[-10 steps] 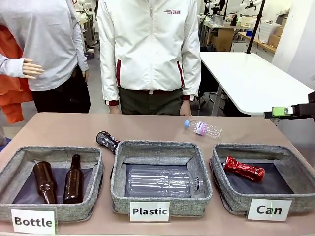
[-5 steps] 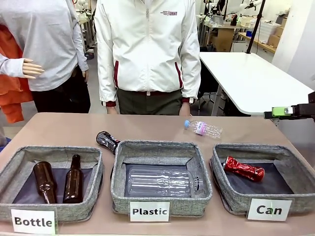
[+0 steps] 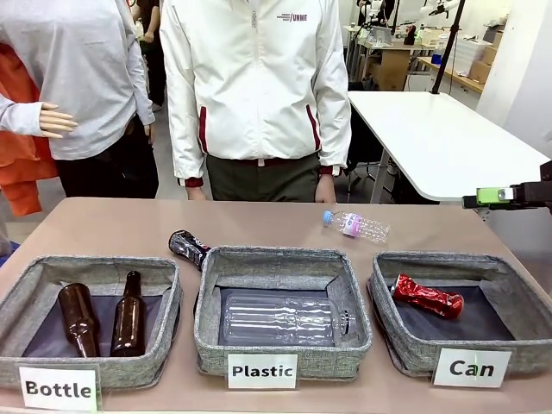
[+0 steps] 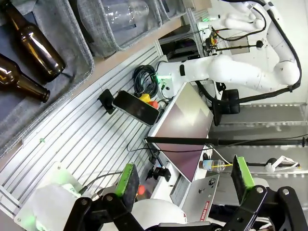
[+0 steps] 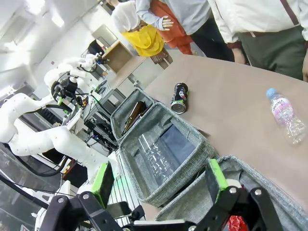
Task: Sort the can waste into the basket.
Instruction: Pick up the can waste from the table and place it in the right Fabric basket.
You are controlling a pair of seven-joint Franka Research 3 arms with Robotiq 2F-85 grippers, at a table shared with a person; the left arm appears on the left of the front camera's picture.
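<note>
So the red can (image 3: 429,297) is already lying inside the Can basket (image 3: 395,335), over toward its left wall, which I'm counting as half the job. The black can (image 3: 188,247) is the one left over. It's lying on its side out on the desk (image 3: 103,226), just beside the far left corner of the Plastic bin (image 3: 207,332), around where that bin is meeting the Bottle bin (image 3: 168,323); I can't tell if it's touching. Neither arm is grabbing anything right now. The right jaws are hanging up by the desk's right edge, past the basket, spread wide with nothing between the green pads (image 5: 102,179). The left jaws are sitting back off the near edge, looking down past the Bottle bin at the rig frame, also gaping wide and holding nothing. I'm guessing they're parked out there to be leaving the middle open. Room-wise, the black can is crowding that bin corner, so I'd be coming at it from its far side, where bare desk is showing all around. A clear plastic bottle (image 3: 358,226) is lying behind the Plastic bin, well apart from the can. The person (image 3: 259,86) is standing at the far edge, arms down, not reaching in.
</note>
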